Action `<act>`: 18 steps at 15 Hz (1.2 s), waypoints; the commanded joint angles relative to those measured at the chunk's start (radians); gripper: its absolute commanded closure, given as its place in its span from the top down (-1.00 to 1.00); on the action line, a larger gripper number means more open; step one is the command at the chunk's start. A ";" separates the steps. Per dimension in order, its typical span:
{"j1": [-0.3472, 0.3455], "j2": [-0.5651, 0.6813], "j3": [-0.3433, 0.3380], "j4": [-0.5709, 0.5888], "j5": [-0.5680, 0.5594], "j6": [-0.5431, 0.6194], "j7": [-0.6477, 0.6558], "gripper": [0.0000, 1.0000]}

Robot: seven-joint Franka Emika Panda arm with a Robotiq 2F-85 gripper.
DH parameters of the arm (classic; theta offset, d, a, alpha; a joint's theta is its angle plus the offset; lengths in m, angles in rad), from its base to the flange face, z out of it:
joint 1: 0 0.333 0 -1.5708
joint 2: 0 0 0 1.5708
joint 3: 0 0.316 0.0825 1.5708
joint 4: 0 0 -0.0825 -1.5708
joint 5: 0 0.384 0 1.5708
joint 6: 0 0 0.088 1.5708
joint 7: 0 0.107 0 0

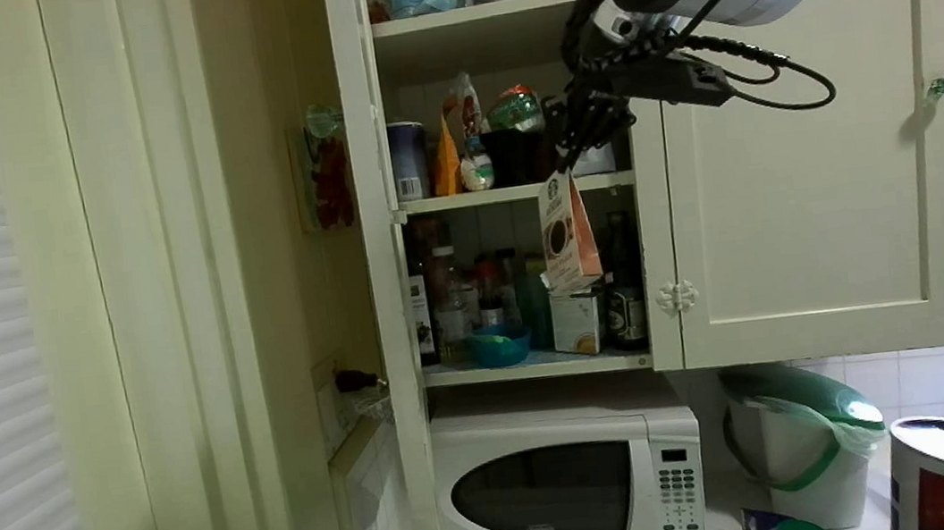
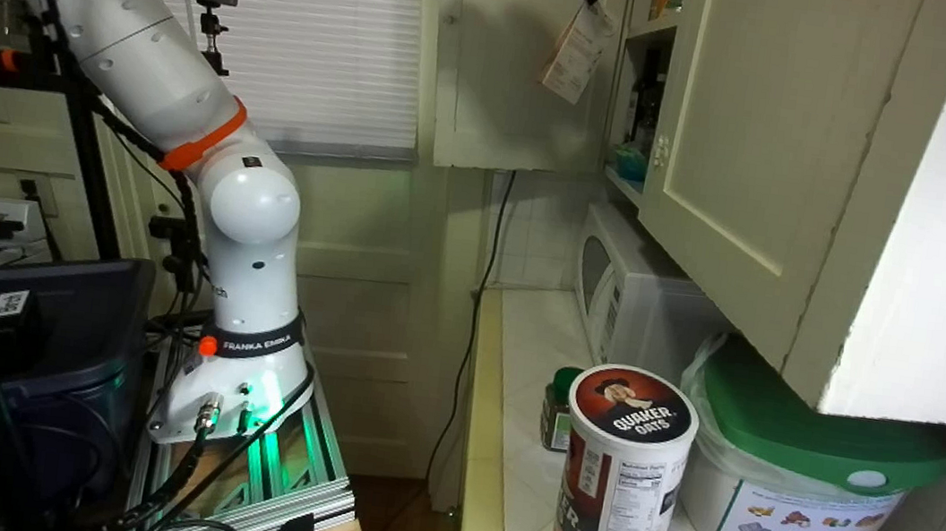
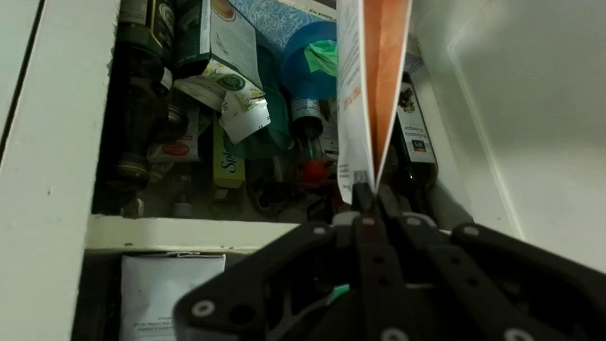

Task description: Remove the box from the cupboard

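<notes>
The box is a narrow carton with a printed pale face and an orange side. It hangs tilted in front of the cupboard at the height of the lower open shelf. In an exterior view the box hangs outside the shelf opening, apart from the cupboard door. My gripper is above it, shut on its pinched top edge. The wrist view shows the fingertips closed on the folded end of the box; its far end runs out of that view.
Behind the box, the lower shelf holds a small tea carton, a blue bowl and several bottles. A white microwave stands below. An oats canister and a green-lidded bin stand on the counter. An open door panel is beside the opening.
</notes>
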 commanded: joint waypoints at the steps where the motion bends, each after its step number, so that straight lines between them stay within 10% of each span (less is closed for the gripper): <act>1: -0.041 -0.018 0.084 -0.102 -0.013 0.046 0.086 -0.98; 14: -0.176 -0.170 0.318 -0.732 -0.209 0.477 0.368 -0.98; 18: -0.167 -0.123 0.305 -0.689 -0.180 0.451 0.326 -0.94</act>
